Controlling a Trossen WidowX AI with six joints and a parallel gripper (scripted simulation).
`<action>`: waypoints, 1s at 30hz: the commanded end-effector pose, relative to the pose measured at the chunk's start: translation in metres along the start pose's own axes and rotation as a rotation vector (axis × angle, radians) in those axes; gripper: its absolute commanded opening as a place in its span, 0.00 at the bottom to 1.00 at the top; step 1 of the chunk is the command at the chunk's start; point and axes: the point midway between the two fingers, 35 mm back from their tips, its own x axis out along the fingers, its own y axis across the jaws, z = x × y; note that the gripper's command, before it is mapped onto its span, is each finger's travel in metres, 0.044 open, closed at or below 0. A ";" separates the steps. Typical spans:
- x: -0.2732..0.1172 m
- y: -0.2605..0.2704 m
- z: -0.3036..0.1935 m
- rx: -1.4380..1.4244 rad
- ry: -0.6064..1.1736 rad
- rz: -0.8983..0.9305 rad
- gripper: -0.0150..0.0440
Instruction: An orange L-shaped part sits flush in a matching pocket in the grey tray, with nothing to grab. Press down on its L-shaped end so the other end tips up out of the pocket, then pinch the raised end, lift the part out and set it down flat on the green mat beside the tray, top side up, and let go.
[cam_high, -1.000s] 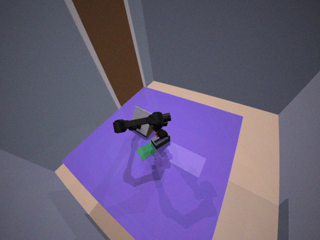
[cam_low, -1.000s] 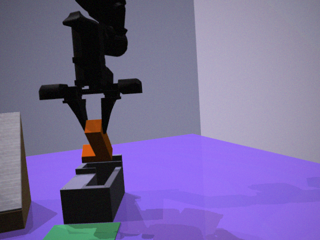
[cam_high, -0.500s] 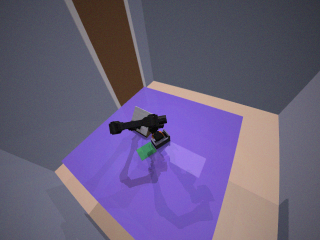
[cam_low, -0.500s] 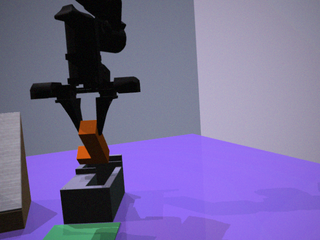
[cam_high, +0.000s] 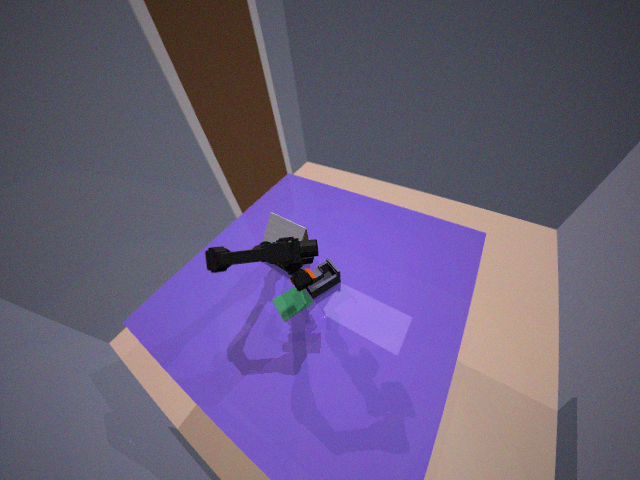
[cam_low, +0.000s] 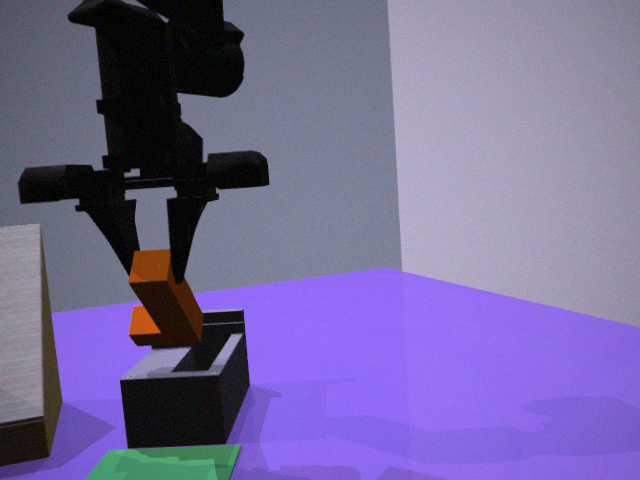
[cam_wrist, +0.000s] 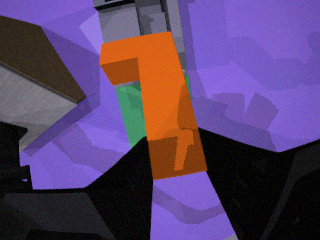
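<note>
The orange L-shaped part (cam_high: 310, 273) (cam_low: 166, 304) (cam_wrist: 162, 95) is tilted, its gripped straight end raised and its L-shaped end lower. My gripper (cam_low: 155, 276) (cam_wrist: 172, 138) is shut on that raised end, one finger on each side. The part is out of the pocket and over the grey tray (cam_high: 326, 285) (cam_low: 173, 413) (cam_wrist: 119, 25); the pocket looks empty. Any gap between the low end and the tray is hard to tell. The green mat (cam_high: 285, 311) (cam_low: 227, 457) (cam_wrist: 131, 115) lies against the tray's near side in the exterior view, with nothing on it but shadow.
A wedge-shaped block with a pale sloping top (cam_high: 281, 227) (cam_low: 20, 320) (cam_wrist: 35, 100) stands left of the tray in the exterior view. The purple table top (cam_high: 361, 248) (cam_low: 465, 361) lies around them. Arm shadows fall across it and the mat.
</note>
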 end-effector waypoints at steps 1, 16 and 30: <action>0.001 0.002 -0.014 -0.007 -0.008 -0.010 0.25; 0.000 0.009 -0.062 -0.009 -0.079 -0.061 0.25; 0.001 0.009 -0.064 -0.009 -0.082 -0.064 0.25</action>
